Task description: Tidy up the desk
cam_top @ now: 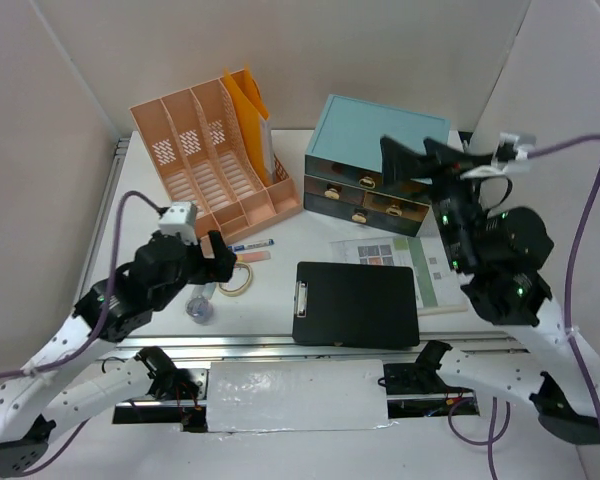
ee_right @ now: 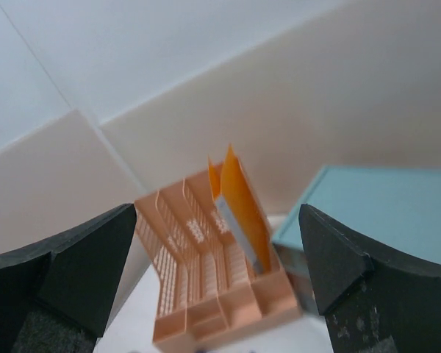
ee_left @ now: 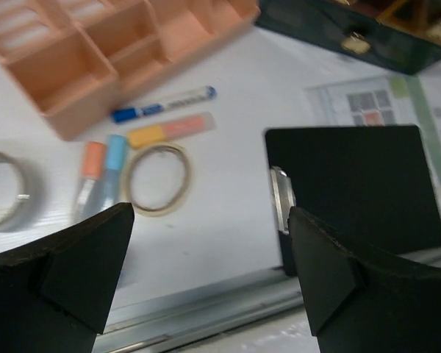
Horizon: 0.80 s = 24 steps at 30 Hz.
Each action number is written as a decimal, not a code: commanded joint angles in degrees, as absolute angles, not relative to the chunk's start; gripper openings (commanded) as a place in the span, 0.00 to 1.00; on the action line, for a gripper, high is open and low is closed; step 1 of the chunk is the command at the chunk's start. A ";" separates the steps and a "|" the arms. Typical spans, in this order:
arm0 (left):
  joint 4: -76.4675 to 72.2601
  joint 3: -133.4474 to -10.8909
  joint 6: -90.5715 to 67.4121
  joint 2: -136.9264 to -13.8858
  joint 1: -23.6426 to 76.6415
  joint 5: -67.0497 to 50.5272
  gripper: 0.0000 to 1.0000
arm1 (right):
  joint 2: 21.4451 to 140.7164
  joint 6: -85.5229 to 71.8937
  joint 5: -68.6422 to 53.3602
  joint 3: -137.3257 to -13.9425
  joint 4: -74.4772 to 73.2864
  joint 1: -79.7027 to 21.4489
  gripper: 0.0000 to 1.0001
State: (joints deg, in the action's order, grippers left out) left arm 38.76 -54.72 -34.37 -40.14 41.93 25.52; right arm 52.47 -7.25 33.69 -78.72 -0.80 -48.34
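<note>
Matte black clipboard [cam_top: 355, 303] lies on white desk [cam_top: 280, 285]; left pincer [ee_left: 211, 220], right pincer [ee_right: 217, 220] both gape empty

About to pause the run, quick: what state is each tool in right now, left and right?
Left tool: open, holding nothing.
Right tool: open, holding nothing.
</note>
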 commanded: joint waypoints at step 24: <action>27.68 -65.82 -53.53 -102.81 58.89 19.76 0.98 | 37.36 -31.03 34.19 -58.98 -30.85 -48.78 1.00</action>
State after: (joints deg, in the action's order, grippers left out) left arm 28.01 -62.78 -52.71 -100.12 58.48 16.78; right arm 38.44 -31.64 35.03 -59.27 -31.70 -48.49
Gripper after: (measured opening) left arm 0.988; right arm 0.996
